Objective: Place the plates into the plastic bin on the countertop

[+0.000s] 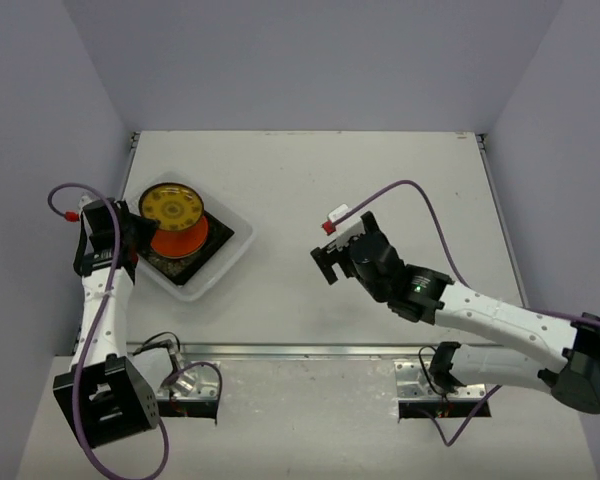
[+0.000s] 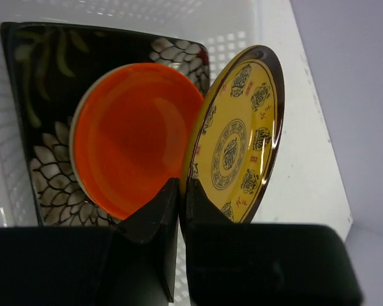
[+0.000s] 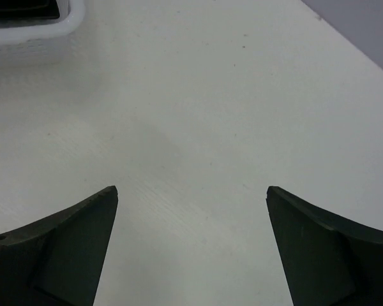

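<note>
The clear plastic bin (image 1: 234, 249) stands at the left of the white countertop (image 1: 380, 180). In it lies a square black plate with white flowers (image 2: 45, 159), and a round orange plate (image 2: 134, 137) rests on top of that. My left gripper (image 2: 182, 201) is shut on the rim of a round yellow plate (image 2: 236, 137) with dark symbols, held on edge over the bin beside the orange plate. From above, the yellow plate (image 1: 170, 207) covers the bin's far left part. My right gripper (image 3: 191, 197) hangs open and empty over bare countertop near the middle (image 1: 328, 262).
A metal rail (image 1: 310, 350) runs along the front edge of the countertop. Grey walls close in the left, back and right sides. A corner of the bin (image 3: 25, 32) shows at the top left of the right wrist view.
</note>
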